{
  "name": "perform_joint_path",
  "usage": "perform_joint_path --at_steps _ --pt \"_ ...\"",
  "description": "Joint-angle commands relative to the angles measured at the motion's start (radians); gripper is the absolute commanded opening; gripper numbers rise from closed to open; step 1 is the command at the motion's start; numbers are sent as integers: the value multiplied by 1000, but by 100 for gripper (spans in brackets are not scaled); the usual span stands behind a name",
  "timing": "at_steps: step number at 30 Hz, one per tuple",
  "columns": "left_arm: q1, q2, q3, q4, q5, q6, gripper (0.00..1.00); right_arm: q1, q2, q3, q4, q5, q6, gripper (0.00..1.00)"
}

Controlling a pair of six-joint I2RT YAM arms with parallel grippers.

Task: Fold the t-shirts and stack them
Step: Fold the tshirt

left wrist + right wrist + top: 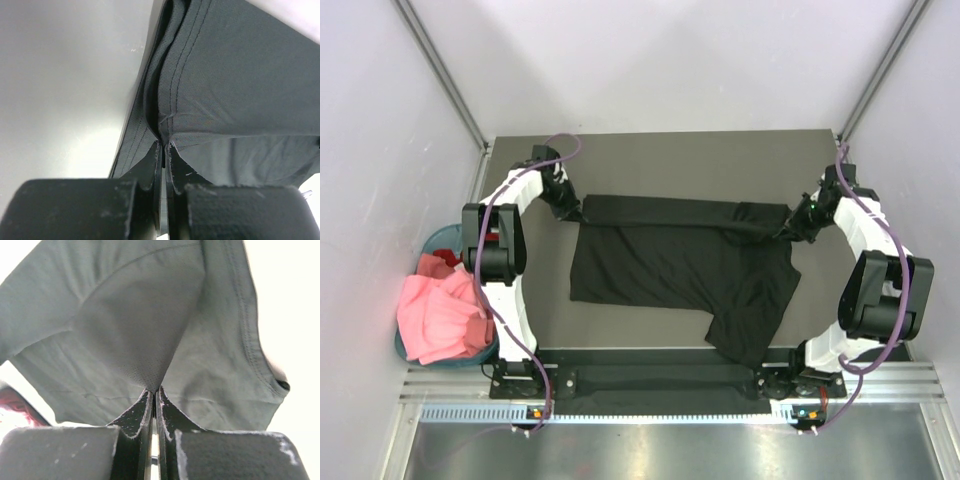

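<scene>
Two hands on one black t-shirt (680, 270) in my top view. It lies spread mid-table on the table (650, 160), with its far edge stretched in a tight band between the hands and one part trailing toward the near right edge. Left hand (578, 215) pinches the far-left corner, right hand (788, 232) pinches the far-right end. Teal basket (448, 238) sits off the table's left side, beside the left arm. Pink t-shirt (440, 320) is heaped over its near rim, with red t-shirt (438, 265) bunched behind it in the basket.

Left wrist view: left hand (163, 150) is clamped together on a stitched hem of the black t-shirt (235, 75). The fabric runs up and away from the fingertips in folded layers. Table (65, 100) surface shows to the left, with glare on it.

Right wrist view: right hand (153, 392) is clamped on the black t-shirt (135, 330). The cloth peaks right at the fingertips and fans out above, and a hemmed edge runs down the right side. Background is blown out white. A sliver of red sits at lower left; I cannot tell what it is.
</scene>
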Motion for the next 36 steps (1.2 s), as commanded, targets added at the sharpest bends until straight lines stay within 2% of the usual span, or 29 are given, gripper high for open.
perform_joint_path --at_steps 1,24,28,29,31,32,36 --pt "5 -50 -10 -10 -14 22 0 -24 -60 -20 3 26 -31 0" --pt "3 -15 -27 -12 -64 22 0 -41 -11 -97 22 28 -97 0" --pt "2 -10 -18 -24 -70 23 16 -41 11 -100 10 49 -121 1" --pt "-1 -16 -18 -29 -76 26 27 -41 17 -100 0 60 -132 3" --pt "-6 -47 -18 -36 -88 30 35 -39 29 -92 -18 80 -170 10" --pt "-11 -62 -24 -41 -97 28 38 -41 31 -85 -36 82 -181 19" --pt "-25 -149 -35 -55 -94 22 40 -41 11 -11 -15 65 -189 37"
